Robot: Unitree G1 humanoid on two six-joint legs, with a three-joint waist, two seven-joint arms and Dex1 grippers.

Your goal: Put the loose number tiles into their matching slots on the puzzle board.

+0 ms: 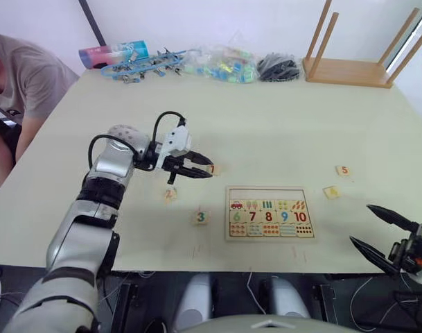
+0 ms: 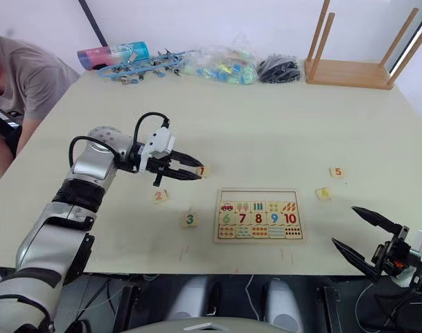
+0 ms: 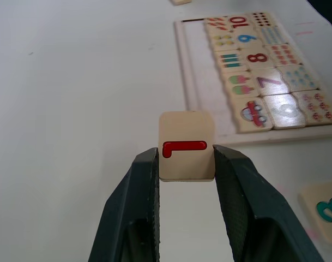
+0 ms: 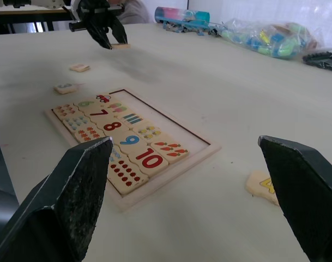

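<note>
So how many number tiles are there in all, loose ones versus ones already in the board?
Lying loose on the table: 4 (tile 2, tile 3, tile 5, yellow-digit tile)
Held in the left end effector: 1 (tile 1)
Seated in the puzzle board: 5 (tiles 6 to 10)
Total: 10

Left arm: silver-grey metallic shells, rounded segments, black joints between. Black cable loops over forearm and wrist. White wrist housing behind left gripper; small dark detail on it, too small to read. Fingers black, tapered, wedge-shaped, finely textured inner faces. Right gripper: two long black pointed fingers, dark wrist block with small red spot, thin black cables beside it.
</note>
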